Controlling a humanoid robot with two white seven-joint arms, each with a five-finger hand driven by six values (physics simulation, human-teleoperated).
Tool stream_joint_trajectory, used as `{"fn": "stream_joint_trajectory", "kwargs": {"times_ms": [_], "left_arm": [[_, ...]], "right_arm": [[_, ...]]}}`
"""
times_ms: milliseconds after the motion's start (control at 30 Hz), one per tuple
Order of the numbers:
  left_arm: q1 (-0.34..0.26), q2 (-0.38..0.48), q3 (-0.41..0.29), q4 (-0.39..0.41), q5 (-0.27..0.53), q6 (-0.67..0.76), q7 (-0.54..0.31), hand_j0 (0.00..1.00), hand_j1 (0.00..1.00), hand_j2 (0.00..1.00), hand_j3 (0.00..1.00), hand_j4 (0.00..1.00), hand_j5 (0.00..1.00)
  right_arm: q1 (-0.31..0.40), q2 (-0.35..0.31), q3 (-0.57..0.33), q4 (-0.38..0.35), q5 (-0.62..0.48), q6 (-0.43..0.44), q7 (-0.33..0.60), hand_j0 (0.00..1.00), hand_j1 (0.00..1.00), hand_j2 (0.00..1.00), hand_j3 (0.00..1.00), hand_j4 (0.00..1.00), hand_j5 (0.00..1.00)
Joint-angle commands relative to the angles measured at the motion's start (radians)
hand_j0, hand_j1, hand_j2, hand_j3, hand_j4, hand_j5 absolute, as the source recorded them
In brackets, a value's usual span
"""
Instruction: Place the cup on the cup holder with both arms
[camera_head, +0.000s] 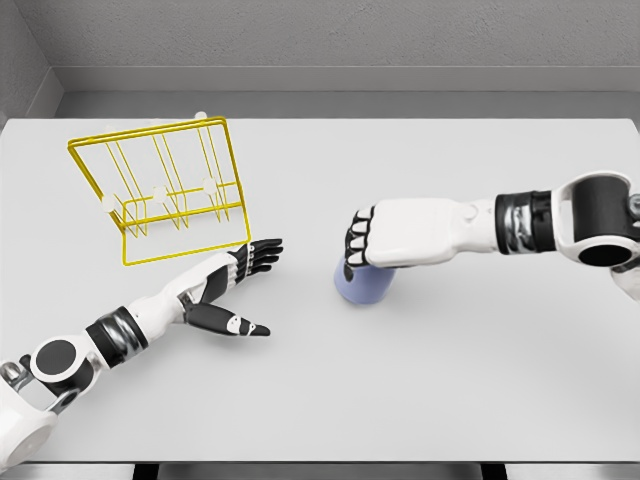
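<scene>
A pale blue cup (362, 287) stands on the white table (420, 180) right of centre. My right hand (362, 248) reaches in from the right and covers the cup's top, its black fingers curled around the cup. A yellow wire cup holder (160, 190) with white-tipped pegs stands at the back left. My left hand (245, 268) lies open just in front of the holder's right corner, fingers stretched toward the cup and thumb pointing right, holding nothing.
Grey walls (320, 40) close off the table at the back and left. The table's front edge (320, 463) runs along the bottom of the view.
</scene>
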Motion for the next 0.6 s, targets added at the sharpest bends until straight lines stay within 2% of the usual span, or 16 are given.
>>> {"fn": "stream_joint_trajectory", "kwargs": {"times_ms": [0, 33, 67, 100, 133, 267, 367, 467, 500, 567], "left_arm": [[0.0, 0.0, 0.0, 0.002, 0.003, 0.0, 0.0, 1.0, 1.0, 1.0, 1.0, 1.0, 1.0], [0.0, 0.0, 0.0, 0.002, 0.003, 0.0, 0.0, 1.0, 1.0, 1.0, 1.0, 1.0, 1.0], [0.0, 0.0, 0.0, 0.006, 0.003, 0.0, 0.0, 1.0, 1.0, 1.0, 1.0, 1.0, 1.0], [0.0, 0.0, 0.0, 0.008, 0.003, 0.0, 0.0, 1.0, 1.0, 1.0, 1.0, 1.0, 1.0], [-0.002, 0.0, 0.0, 0.008, 0.003, 0.0, 0.0, 1.0, 1.0, 1.0, 1.0, 1.0, 1.0], [0.0, -0.008, 0.002, 0.008, 0.003, 0.0, 0.0, 1.0, 1.0, 1.0, 1.0, 1.0, 1.0], [-0.002, -0.011, 0.0, 0.013, 0.003, 0.0, 0.0, 1.0, 1.0, 1.0, 1.0, 1.0, 1.0], [-0.003, -0.011, 0.0, 0.014, 0.003, 0.0, 0.0, 1.0, 1.0, 1.0, 1.0, 1.0, 1.0], [-0.003, -0.014, 0.0, 0.016, 0.003, 0.0, 0.0, 1.0, 1.0, 1.0, 1.0, 1.0, 1.0], [-0.005, -0.019, 0.0, 0.016, 0.003, 0.0, 0.0, 1.0, 1.0, 1.0, 1.0, 1.0, 1.0]], "right_arm": [[0.0, 0.006, 0.013, 0.0, -0.005, 0.003, -0.001, 0.66, 0.66, 0.66, 0.66, 0.66, 0.66], [0.0, 0.006, 0.013, 0.0, -0.005, 0.003, -0.001, 0.67, 0.67, 0.67, 0.67, 0.67, 0.67], [0.0, 0.007, 0.014, 0.0, -0.005, 0.003, -0.001, 0.73, 0.73, 0.73, 0.73, 0.73, 0.73], [0.0, 0.007, 0.014, 0.0, -0.005, 0.003, -0.001, 0.81, 0.81, 0.81, 0.81, 0.81, 0.81], [0.0, 0.006, 0.014, 0.0, -0.003, 0.003, -0.001, 1.0, 1.0, 1.0, 1.0, 1.0, 1.0], [0.0, 0.0, -0.026, 0.0, -0.006, 0.003, -0.001, 1.0, 1.0, 1.0, 1.0, 1.0, 1.0], [0.0, -0.008, -0.135, 0.0, -0.072, 0.003, -0.001, 1.0, 1.0, 1.0, 1.0, 1.0, 1.0], [0.032, -0.085, -0.352, 0.001, -0.25, 0.003, -0.001, 1.0, 1.0, 1.0, 1.0, 1.0, 1.0], [0.074, -0.091, -0.42, 0.003, -0.275, 0.003, -0.001, 1.0, 1.0, 1.0, 1.0, 1.0, 1.0], [0.225, -0.086, -0.599, 0.006, -0.278, 0.003, -0.001, 1.0, 1.0, 1.0, 1.0, 1.0, 1.0]]}}
